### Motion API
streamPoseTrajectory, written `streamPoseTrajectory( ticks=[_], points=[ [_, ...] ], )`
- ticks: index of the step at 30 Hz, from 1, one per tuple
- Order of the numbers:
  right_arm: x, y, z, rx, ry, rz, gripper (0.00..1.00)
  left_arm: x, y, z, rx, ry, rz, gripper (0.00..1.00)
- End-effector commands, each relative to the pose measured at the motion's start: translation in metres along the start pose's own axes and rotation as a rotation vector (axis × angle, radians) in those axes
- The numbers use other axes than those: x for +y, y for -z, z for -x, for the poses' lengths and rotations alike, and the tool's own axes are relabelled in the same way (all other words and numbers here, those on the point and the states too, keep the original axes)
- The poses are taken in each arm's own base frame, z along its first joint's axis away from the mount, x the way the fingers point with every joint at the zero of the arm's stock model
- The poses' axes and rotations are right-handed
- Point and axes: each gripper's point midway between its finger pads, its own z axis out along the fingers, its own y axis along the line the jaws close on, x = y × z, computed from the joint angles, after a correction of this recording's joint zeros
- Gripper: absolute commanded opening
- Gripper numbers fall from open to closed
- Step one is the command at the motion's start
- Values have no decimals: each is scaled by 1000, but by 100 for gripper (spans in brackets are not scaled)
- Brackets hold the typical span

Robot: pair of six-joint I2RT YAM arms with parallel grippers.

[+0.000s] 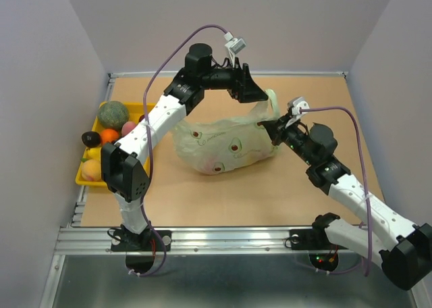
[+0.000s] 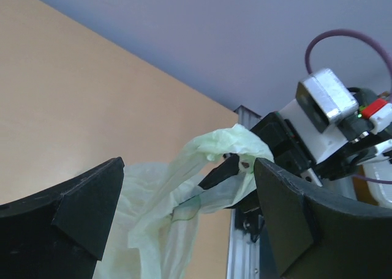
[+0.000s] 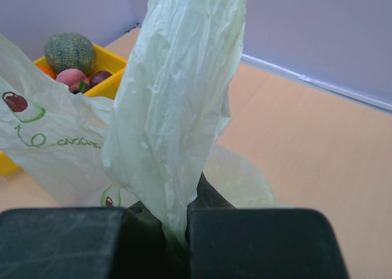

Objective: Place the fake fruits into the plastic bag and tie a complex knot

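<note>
Bag-opening step, likely — right gripper clamps 1 handle of pale green crinkly plastic bag; left gripper gapes, empty. Next: left pinches bag's loose end by right gripper.

Lit brightly and evenly from above, with only faint, soft shadows by the bag on the table. Sharp overhead; slightly soft close to the lens on the left fingers and right fingers.
</note>
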Motion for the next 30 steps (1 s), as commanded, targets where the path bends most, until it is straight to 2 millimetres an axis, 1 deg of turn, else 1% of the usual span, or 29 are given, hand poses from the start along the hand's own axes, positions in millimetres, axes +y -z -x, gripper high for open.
streamPoseTrajectory(
  ticks=[1,5,8,11,13,14,16,17,18,19,20,21,22,23,24,25,26,27,28,29,30],
  points=[
    [0,-3,10,-46,35,9,0,-48,9,22,-74,30,-149,99],
    [2,-5,8,-38,38,21,0,-56,6,22,-79,33,-174,99],
    [3,-7,7,-32,43,31,0,-57,2,22,-86,31,-170,99],
    [5,-9,6,-27,49,45,0,-51,-1,20,-89,61,-150,99],
    [4,-10,5,-21,48,38,0,-49,-3,18,-87,68,-149,94],
    [2,-11,2,-13,47,30,0,-50,-4,19,-88,61,-153,84],
    [1,-12,4,-10,46,19,0,-49,-6,16,-82,69,-155,72],
    [1,-13,4,-10,46,19,0,-48,-7,14,-79,69,-153,65],
    [0,-13,3,-4,46,19,1,-46,-7,12,-73,63,-154,49],
    [1,-13,6,-9,46,20,1,-43,-6,10,-66,59,-146,39],
    [1,-13,4,5,43,24,15,-41,-5,8,-55,45,-152,17],
    [1,-12,2,25,41,23,15,-39,-4,8,-57,46,-146,6],
    [5,-12,12,27,42,38,36,-35,1,9,-51,18,-151,0],
    [6,-9,0,91,33,46,41,-33,4,9,-51,1,-152,0],
    [10,-6,1,104,60,76,47,-32,7,10,-50,-24,-160,0],
    [12,-2,2,118,63,94,44,-30,9,11,-50,-31,-156,0],
    [12,1,0,136,56,101,35,-25,12,13,-54,-35,-144,0],
    [15,3,0,139,49,119,12,-25,13,12,-51,-39,-148,0],
    [16,5,0,136,55,126,3,-25,14,13,-51,-42,-147,0],
    [16,5,-1,139,56,126,1,-24,15,12,-50,-39,-148,0],
    [14,4,-4,146,50,119,1,-28,16,11,-42,-41,-166,0]
  ],
)
